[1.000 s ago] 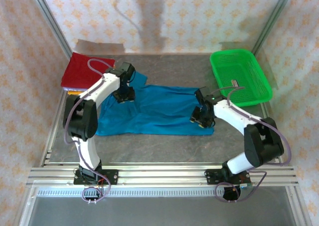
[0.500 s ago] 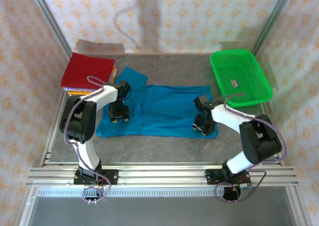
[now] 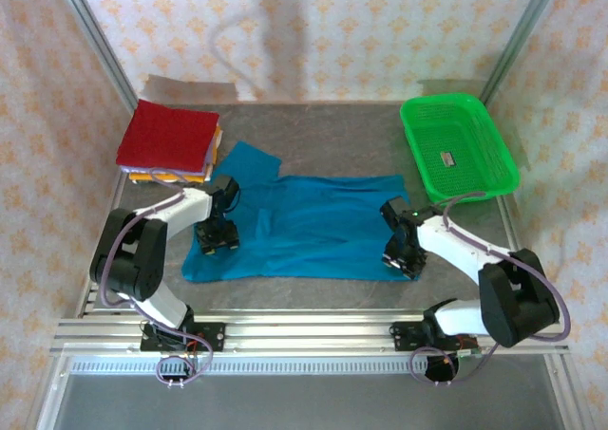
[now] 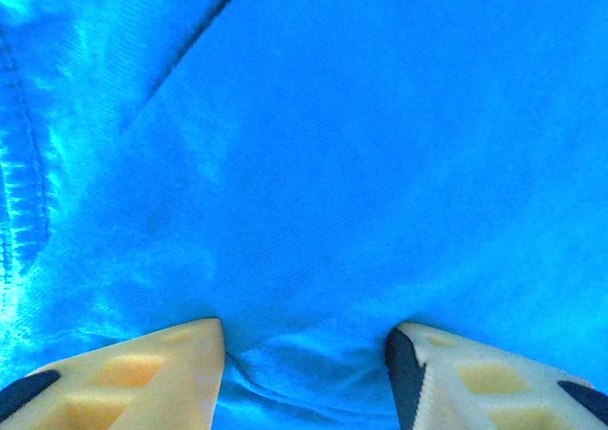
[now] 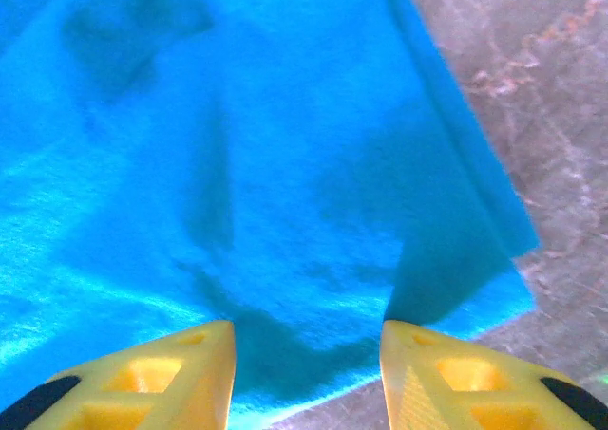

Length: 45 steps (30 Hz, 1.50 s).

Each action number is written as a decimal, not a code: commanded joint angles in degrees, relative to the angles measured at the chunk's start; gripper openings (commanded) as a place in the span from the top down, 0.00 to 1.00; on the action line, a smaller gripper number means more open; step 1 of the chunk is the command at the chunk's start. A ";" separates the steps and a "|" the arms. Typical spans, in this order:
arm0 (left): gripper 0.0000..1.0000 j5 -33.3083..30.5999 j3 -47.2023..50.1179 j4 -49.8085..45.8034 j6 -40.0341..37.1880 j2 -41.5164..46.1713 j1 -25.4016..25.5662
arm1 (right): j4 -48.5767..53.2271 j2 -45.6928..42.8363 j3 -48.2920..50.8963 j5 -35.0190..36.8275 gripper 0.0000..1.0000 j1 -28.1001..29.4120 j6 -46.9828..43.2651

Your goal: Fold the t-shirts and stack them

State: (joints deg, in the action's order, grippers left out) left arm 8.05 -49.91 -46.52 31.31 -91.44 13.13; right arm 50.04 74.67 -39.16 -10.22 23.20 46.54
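Grey table (image 3: 313, 131), patterned walls round it.

Top view: teal shirt (image 3: 313, 226) lies spread mid-table, long side left to right, one sleeve poking toward the far left. Folded stack (image 3: 169, 136), red on top, sits at the far left corner, just beside that sleeve. Green basket (image 3: 410, 145) is at the far right, apart from the shirt. Left gripper (image 3: 217, 240) is low over the shirt's left end. Right gripper (image 3: 404, 259) is low over its near right corner.

Left wrist: left gripper (image 4: 304, 340) has its jaws apart, nothing pinched, and the shirt (image 4: 361, 145) runs under both fingers. A small ridge of cloth sits between the tips. A seam (image 4: 190, 50) runs diagonally at upper left.

Right wrist: right gripper (image 5: 306, 330) is also released, jaws apart over the shirt (image 5: 237, 164). The shirt's corner (image 5: 513, 292) and bare table (image 5: 532, 88) are to the right. The edge looks doubled there, though I can't be sure how many layers.

Risks:
- The left tips look pressed into the cloth. Lifting or sliding could snag that ridge and drag the shirt skew.
- A pinch on the right could catch only the top layer or slip off the corner, giving a crooked fold.
- If the arms move unevenly, the shirt bunches.
- The loose sleeve may brush the stack and nudge it.
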 commanded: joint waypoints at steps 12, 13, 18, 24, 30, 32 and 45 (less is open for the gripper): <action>0.43 5.06 -10.29 -1.36 3.37 3.43 1.89 | -0.73 -4.80 -5.78 -5.45 0.55 0.44 -0.59; 0.43 4.40 -12.41 -2.27 2.87 1.74 3.04 | -1.67 -4.19 -5.67 -5.83 0.55 0.44 -0.19; 0.45 0.26 -21.27 -4.58 0.66 -6.88 9.39 | -4.93 -1.07 -4.17 -6.91 0.55 0.44 -0.05; 0.50 -6.68 -29.89 -7.19 -2.81 -16.80 13.58 | -7.65 0.34 -1.49 -7.21 0.55 0.36 0.07; 0.95 -12.31 -35.32 -11.37 -5.29 -23.14 14.24 | -9.99 2.77 1.31 -6.94 0.55 0.18 1.33; 1.00 -13.01 -34.94 -10.15 -5.17 -22.13 14.14 | -10.13 3.34 1.93 -6.33 0.55 0.18 1.59; 0.58 -6.14 -34.14 -10.22 -9.64 -13.93 3.90 | -10.38 5.39 1.56 -6.70 0.56 0.18 0.24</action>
State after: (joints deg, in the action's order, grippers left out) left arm 1.08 -83.55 -54.61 24.01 -106.24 21.06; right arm 40.47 78.39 -38.22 -18.00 23.22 46.94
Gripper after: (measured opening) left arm 0.431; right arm 0.444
